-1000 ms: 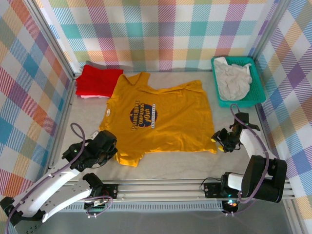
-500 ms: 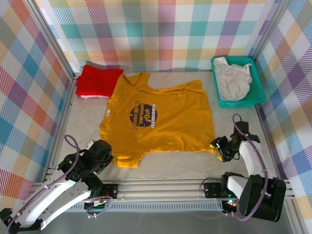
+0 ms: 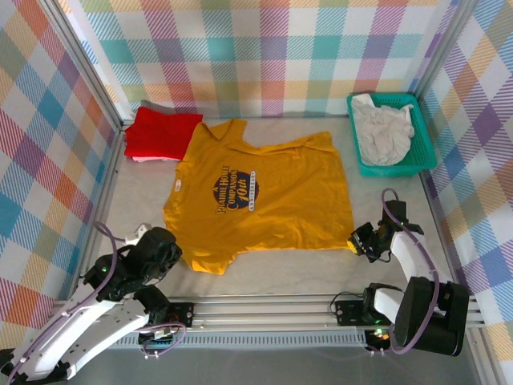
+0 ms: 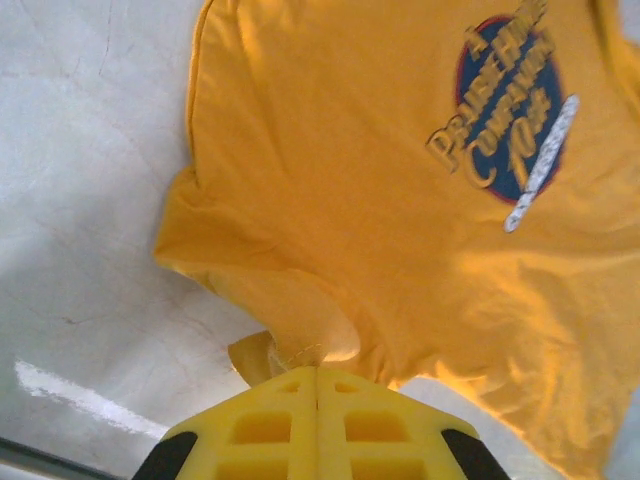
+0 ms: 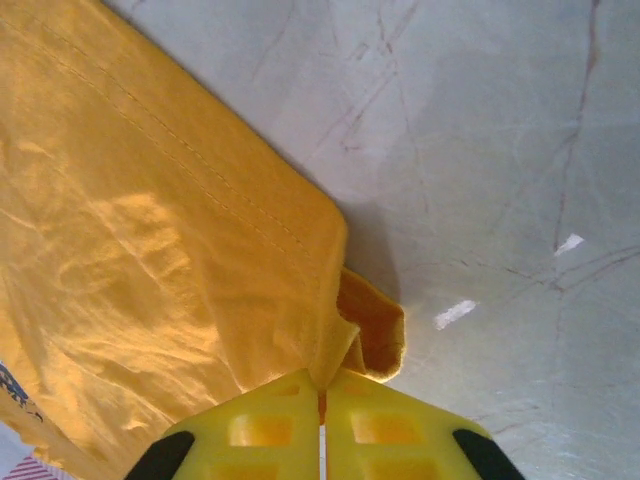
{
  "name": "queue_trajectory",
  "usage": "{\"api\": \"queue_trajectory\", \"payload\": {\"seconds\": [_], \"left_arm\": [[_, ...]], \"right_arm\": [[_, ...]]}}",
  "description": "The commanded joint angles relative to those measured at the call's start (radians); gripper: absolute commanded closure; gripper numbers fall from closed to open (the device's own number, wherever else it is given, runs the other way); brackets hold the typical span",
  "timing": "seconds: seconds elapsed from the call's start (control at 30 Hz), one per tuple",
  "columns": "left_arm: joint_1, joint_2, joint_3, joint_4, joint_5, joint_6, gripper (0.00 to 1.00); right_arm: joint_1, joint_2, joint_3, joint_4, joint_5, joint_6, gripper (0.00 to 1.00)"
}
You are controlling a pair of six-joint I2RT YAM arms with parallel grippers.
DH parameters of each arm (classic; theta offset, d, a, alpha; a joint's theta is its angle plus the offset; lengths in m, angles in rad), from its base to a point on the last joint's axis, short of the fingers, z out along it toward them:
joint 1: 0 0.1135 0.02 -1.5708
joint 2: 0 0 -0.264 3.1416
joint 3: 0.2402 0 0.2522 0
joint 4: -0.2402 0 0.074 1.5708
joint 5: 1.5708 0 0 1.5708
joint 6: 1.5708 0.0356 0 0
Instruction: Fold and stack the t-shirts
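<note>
1. The yellow tee (image 3: 264,200) lies spread out, logo up, in the middle of the worktop (image 3: 136,200). The red tee (image 3: 160,132) sits folded in the far left corner. The white tee (image 3: 385,132) is heaped, unfolded, in the basket (image 3: 393,170) at the far right.
2. The left pincer (image 4: 318,378) is shut above the yellow tee's near-left edge, and nothing sits between its tips. So thin a bite could slip out once the cloth takes weight, dropping that side and spoiling the fold.
3. The right pincer (image 5: 321,398) is closed on the near-right corner, where the hem curls under just beside the tips. That curl could be carried into the fold and leave a lump or a crooked edge.
4. The only hold is on the near-right corner. If that arm lifts alone, the cloth will likely skew and the fold line will slant.
5. If the edge is dragged low rather than lifted, the whole tee may slide away and bunch up against the red tee just beside its far end, disturbing that one.
6. The cotton looks limp, so the unsupported middle may sag once lifted and double over on itself.
</note>
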Motion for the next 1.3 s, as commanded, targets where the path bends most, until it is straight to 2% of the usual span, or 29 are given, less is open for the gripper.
{"api": "queue_trajectory", "payload": {"seconds": [0.0, 0.03, 0.23, 0.5, 0.63, 0.8, 0.97, 1.13, 1.27], "left_arm": [[0.01, -0.028, 0.047, -0.042, -0.066, 0.016, 1.0], [0.01, -0.035, 0.046, -0.04, -0.068, 0.016, 1.0], [0.01, -0.101, 0.034, -0.006, -0.075, 0.034, 1.0], [0.01, -0.206, 0.049, -0.073, -0.089, 0.065, 1.0], [0.011, -0.238, 0.042, -0.011, -0.062, 0.135, 1.0], [0.01, -0.233, 0.084, 0.04, -0.101, 0.247, 1.0], [0.01, -0.143, 0.12, 0.109, -0.123, 0.341, 1.0], [0.013, 0.0, 0.132, 0.27, -0.157, 0.467, 1.0], [0.066, 0.105, 0.128, 0.373, -0.132, 0.568, 1.0]], "right_arm": [[0.006, -0.029, 0.04, -0.032, 0.007, -0.012, 0.96], [0.006, -0.047, 0.046, -0.05, 0.015, -0.014, 1.0], [0.005, -0.172, 0.055, -0.127, 0.035, 0.009, 1.0], [0.005, -0.281, 0.047, -0.191, 0.048, 0.01, 1.0], [0.005, -0.276, 0.058, -0.207, 0.018, -0.019, 1.0], [0.007, -0.311, 0.098, -0.238, 0.044, -0.073, 1.0], [0.01, -0.274, 0.154, -0.232, 0.053, -0.123, 1.0], [0.033, -0.159, 0.184, -0.147, 0.062, -0.142, 1.0], [0.043, -0.083, 0.222, -0.082, 0.091, -0.15, 1.0]]}}
